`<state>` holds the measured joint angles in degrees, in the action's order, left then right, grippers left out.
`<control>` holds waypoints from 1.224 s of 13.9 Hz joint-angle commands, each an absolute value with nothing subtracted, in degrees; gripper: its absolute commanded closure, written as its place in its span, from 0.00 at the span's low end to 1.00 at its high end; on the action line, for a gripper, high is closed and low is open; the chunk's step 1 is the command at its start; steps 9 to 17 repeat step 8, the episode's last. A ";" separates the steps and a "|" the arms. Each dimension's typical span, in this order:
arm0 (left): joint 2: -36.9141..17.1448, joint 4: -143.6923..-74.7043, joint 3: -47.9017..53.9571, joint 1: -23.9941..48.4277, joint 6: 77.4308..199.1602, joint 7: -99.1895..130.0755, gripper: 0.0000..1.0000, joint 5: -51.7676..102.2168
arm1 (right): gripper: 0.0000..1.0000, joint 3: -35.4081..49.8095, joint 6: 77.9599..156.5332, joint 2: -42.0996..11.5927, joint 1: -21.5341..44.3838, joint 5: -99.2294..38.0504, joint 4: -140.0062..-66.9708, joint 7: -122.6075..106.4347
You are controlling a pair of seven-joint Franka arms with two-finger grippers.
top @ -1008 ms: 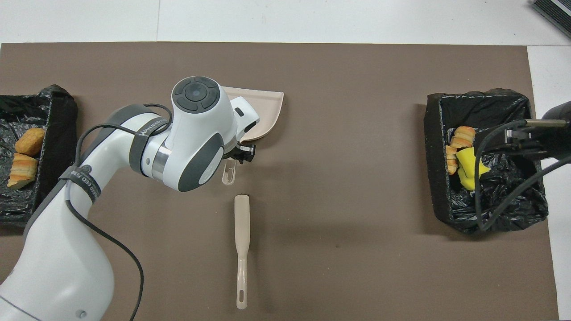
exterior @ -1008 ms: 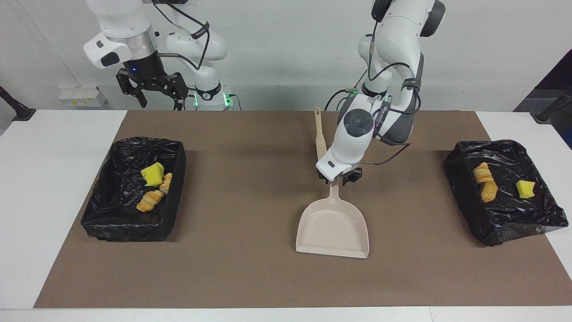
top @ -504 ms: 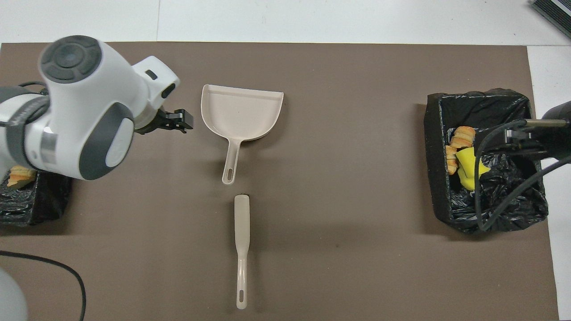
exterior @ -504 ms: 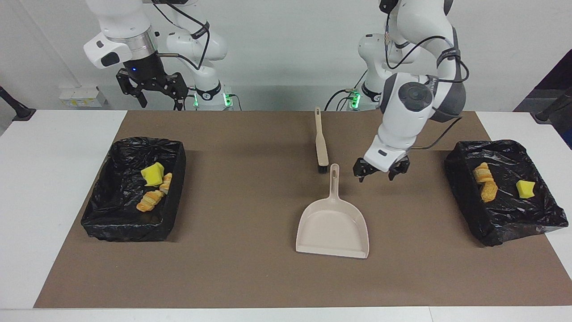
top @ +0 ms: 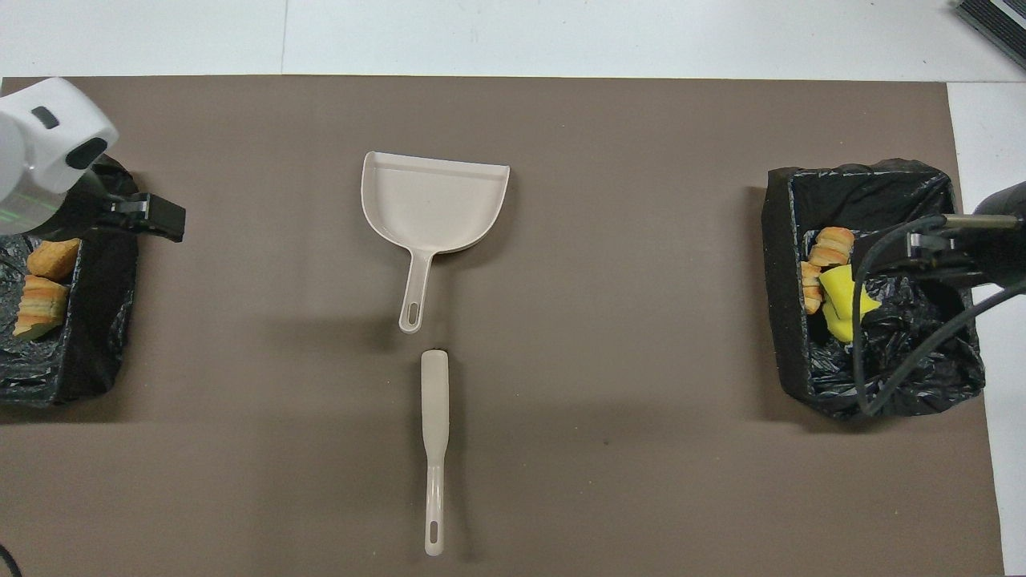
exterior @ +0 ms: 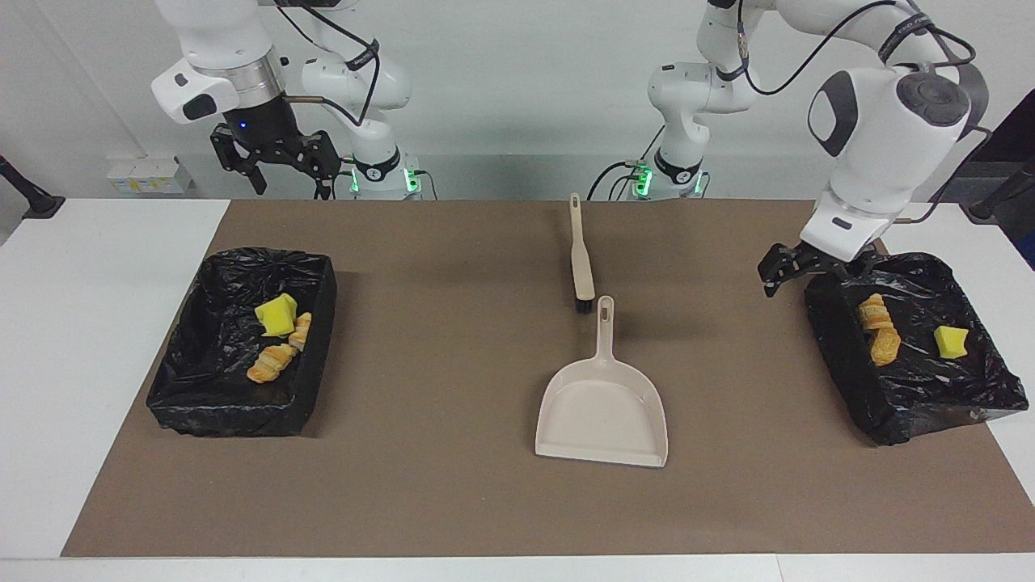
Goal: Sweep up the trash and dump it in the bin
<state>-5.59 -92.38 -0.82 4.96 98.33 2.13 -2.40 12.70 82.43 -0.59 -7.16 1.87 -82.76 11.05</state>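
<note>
Over the bin (exterior: 912, 356) w/ trash (exterior: 880, 327), left gripper (exterior: 811, 273) fingers wide; right gripper (exterior: 275, 166) fingers wide, waiting.

Beige dustpan (exterior: 602, 412), brown mat (exterior: 453, 339)

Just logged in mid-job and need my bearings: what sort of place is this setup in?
Probably a robotics lab, not a home: a white table under a brown mat, bare wall, two black bag-lined bins holding trash scraps, and a beige plastic dustpan.
</note>
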 commanded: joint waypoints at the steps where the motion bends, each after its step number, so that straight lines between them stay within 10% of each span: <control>1: -0.10 -93.25 1.66 0.45 93.17 1.23 0.00 -0.62 | 0.00 13.01 83.41 0.88 -8.09 0.88 -84.64 9.14; 17: 4.57 -93.69 1.58 0.96 86.05 1.14 0.00 -0.53 | 0.00 12.92 83.41 0.88 -8.09 0.88 -84.64 9.14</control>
